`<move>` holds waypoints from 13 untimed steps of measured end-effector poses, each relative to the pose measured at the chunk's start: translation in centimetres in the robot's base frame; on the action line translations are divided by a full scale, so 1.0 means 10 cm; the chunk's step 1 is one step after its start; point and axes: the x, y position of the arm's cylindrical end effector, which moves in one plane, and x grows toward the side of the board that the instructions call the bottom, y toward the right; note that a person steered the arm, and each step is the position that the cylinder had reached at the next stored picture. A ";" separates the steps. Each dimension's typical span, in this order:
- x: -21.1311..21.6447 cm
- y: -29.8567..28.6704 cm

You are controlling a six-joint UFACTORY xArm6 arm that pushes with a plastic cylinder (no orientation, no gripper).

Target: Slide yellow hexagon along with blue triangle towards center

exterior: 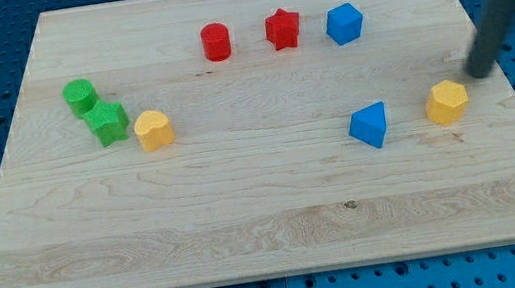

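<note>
A: What is the biggest thing here?
B: The wooden worktop (267, 213), filling most of the frame.

A: And the tool?
B: It is one dark rod with no jaws to part or close. My tip (478, 74) sits at the right edge, just above and to the right of the yellow hexagon (446, 101), apart from it.

A: The task blocks?
B: That hexagon lies right of centre; the blue triangle (369, 125) is near it, on its left.

A: The others?
B: Upper middle: red cylinder (216, 42), red star (283, 28), blue cube (345, 24). Left: green cylinder (80, 95), another green block (108, 123), and a second yellow block (153, 129).
</note>
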 end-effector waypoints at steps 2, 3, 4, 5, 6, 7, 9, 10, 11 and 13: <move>0.41 0.18; 0.42 -0.11; 0.42 -0.37; 0.41 -0.37; 0.27 -0.43; 0.25 -0.50; 0.35 -0.90; 0.35 -1.16; 0.35 -1.46; 0.40 -1.95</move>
